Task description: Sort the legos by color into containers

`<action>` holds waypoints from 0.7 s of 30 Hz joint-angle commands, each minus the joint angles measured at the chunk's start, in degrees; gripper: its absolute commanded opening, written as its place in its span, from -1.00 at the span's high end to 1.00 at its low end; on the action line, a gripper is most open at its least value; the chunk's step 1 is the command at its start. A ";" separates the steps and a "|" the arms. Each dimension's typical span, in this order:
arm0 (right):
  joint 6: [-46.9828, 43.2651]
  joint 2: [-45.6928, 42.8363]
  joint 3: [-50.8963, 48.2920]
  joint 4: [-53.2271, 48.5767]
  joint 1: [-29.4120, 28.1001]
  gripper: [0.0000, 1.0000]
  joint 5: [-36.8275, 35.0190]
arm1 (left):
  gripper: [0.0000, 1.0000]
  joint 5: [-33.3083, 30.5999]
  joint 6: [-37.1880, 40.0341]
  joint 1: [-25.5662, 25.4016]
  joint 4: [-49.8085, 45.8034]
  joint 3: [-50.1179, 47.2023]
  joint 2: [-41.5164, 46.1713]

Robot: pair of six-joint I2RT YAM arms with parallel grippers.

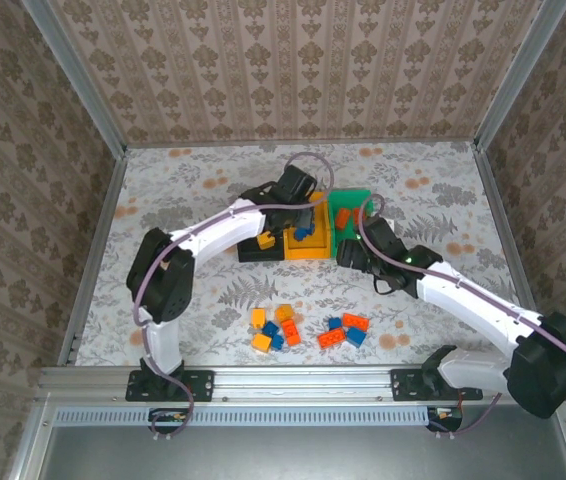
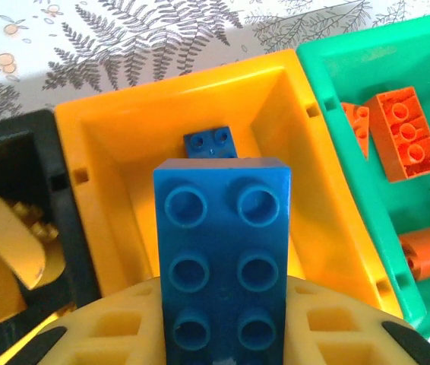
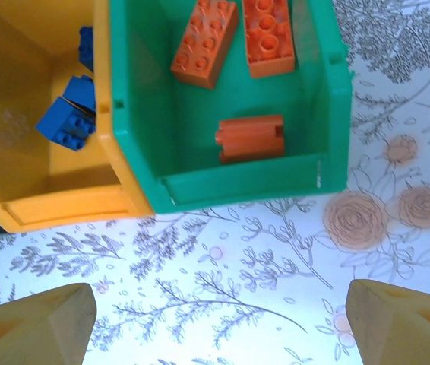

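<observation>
In the row of bins, the black bin [image 2: 48,182] stands leftmost. Your left gripper [image 2: 222,338] is clenched on a blue brick [image 2: 222,243], held over the yellow-orange bin [image 2: 116,144] in the middle. Three red-orange bricks [image 3: 203,42] lie in the green bin [image 3: 143,99]. Your right gripper [image 3: 219,323] hangs with its jaws spread above the table [image 3: 238,251], just off that bin's near end. A scatter of loose bricks [image 1: 308,330] sits by the table's near edge.

No legible text, labels, brands or numbers on any surface.
</observation>
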State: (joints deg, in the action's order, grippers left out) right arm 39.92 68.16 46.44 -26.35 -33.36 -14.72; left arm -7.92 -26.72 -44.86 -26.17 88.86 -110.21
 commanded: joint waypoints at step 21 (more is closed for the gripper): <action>-0.39 3.58 -3.68 -8.49 -14.60 -0.68 12.63 | -1.00 -0.47 -1.53 -6.44 3.06 -18.50 26.57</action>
State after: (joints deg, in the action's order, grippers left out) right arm 38.70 70.41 43.68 -32.08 -45.80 -4.14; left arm -5.67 -26.96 -49.32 -23.14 74.87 -87.66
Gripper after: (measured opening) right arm 0.840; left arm 0.997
